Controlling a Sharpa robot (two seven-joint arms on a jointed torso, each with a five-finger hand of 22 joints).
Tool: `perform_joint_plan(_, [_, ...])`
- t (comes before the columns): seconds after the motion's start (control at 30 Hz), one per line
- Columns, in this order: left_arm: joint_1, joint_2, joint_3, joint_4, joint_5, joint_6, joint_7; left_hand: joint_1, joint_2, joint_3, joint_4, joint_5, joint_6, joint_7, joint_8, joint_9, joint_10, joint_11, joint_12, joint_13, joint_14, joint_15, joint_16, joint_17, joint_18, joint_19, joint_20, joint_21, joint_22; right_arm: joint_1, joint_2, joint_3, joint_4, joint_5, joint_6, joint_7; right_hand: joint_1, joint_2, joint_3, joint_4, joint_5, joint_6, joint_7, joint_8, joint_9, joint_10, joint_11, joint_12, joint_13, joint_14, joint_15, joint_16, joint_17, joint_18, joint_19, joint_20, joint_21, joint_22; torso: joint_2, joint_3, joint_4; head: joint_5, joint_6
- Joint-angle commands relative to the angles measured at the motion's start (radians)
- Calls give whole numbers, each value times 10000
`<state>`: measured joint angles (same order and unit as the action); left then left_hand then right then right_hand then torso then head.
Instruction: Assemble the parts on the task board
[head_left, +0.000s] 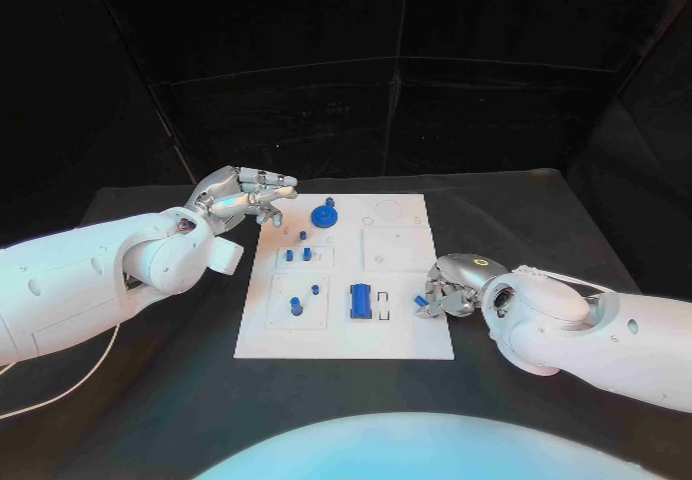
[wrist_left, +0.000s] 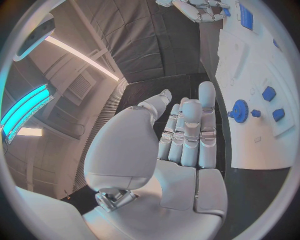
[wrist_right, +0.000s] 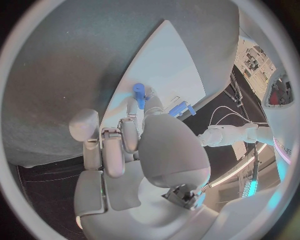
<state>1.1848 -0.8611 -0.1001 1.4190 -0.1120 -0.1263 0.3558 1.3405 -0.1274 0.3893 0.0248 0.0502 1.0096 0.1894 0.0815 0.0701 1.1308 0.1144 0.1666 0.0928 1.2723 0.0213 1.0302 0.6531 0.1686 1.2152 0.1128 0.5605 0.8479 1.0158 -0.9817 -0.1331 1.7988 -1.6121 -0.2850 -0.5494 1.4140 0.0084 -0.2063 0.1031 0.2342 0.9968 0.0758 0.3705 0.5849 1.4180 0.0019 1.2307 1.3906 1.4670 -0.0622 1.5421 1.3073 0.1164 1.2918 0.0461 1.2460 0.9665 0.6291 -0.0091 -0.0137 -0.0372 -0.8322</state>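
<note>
The white task board (head_left: 407, 335) lies in the middle of the black table. On it stand a blue gear (head_left: 325, 214), several small blue pegs (head_left: 297, 254) and a larger blue block (head_left: 359, 300). My left hand (head_left: 245, 195) hovers beside the board's far left corner, fingers stretched out and holding nothing; the left wrist view shows those fingers (wrist_left: 187, 130) next to the gear (wrist_left: 239, 110). My right hand (head_left: 450, 288) sits at the board's right edge with fingers curled, pinching a small blue part (head_left: 423, 300). In the right wrist view the blue part (wrist_right: 139, 95) pokes out at the fingertips.
Black table (head_left: 173, 400) surrounds the board, with dark curtains behind. A white cable (head_left: 58, 395) trails off the left arm near the table's left front. The square recesses (head_left: 392, 248) on the board's right half hold nothing.
</note>
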Motion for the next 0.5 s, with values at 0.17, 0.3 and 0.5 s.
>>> perform_joint_plan(0.17, [12, -1, -2, 11, 39, 119, 19, 5, 120, -74, -1, -26, -70, -8, 12, -13, -68, -30, 68, 14, -63, 24, -63, -32, 129, -3, 90, -30, -19, -180, 8, -149, -33, -253, 927, -472, 383, 492, 77, -20, 1412, 86, 20, -207, -2444, -75, -25, -95, -543, 887, -25, -74, 1967, -33, -6, -2, -71, 5, -4, 2, -25, -14, 19])
perform_joint_plan(0.3, [10, 9, -6, 5, 39, 121, 21, 5, 120, -74, -1, -26, -70, -8, 12, -13, -68, -30, 68, 14, -63, 24, -64, -33, 129, -3, 90, -30, -19, -181, -56, -146, 72, 138, 574, -486, 328, 526, 246, 73, 2514, 117, 8, -338, -2462, -65, -47, -88, -530, 895, -43, -61, 1996, -36, 23, -18, -58, 38, -9, 9, -13, -15, 20])
perform_joint_plan(0.5, [8, 27, -10, -5, 39, 123, 21, 5, 120, -74, -1, -26, -70, -8, 12, -13, -68, -30, 68, 14, -63, 24, -64, -33, 129, -3, 90, -30, -19, -177, -175, -141, 292, 1113, -236, -355, 444, 627, 607, 83, 3153, 137, -18, -431, -2459, -24, -70, -25, -482, 912, -69, -23, 2066, -48, 71, -40, -13, 111, -7, -4, -16, -17, 38])
